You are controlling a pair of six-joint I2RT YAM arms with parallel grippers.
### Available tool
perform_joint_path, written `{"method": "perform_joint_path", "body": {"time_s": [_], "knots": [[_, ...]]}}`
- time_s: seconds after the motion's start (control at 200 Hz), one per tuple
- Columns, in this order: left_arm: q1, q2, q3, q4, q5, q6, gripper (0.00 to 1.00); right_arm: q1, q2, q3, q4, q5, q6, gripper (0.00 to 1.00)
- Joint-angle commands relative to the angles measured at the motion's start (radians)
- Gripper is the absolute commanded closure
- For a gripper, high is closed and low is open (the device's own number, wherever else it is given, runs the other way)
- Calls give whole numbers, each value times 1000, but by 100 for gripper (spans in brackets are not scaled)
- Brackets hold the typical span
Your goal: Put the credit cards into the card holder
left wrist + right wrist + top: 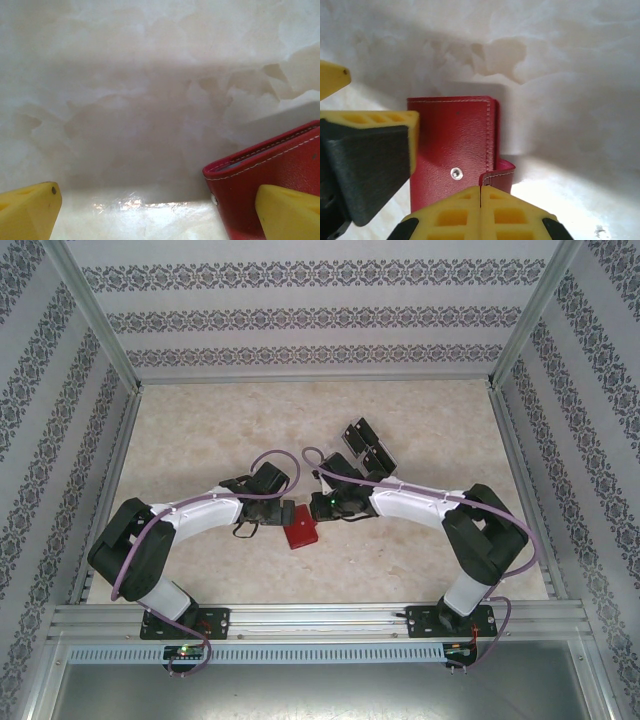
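We seem barely started: the credit cards (358,430) lie away from the card holder (300,533); left jaws apart, right jaws together at its flap.

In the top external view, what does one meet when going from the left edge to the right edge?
left arm's elbow → card holder → credit cards → right arm's elbow
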Motion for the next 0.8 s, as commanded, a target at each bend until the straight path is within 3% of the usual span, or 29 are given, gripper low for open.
{"method": "perform_joint_path", "body": {"time_s": [0.0, 0.794], "knots": [[9, 19, -19, 15, 1, -12, 0, 18, 2, 23, 14, -36, 11, 100], [9, 22, -35, 33, 13, -20, 0, 55, 121, 44, 60, -63, 45, 100]]}}
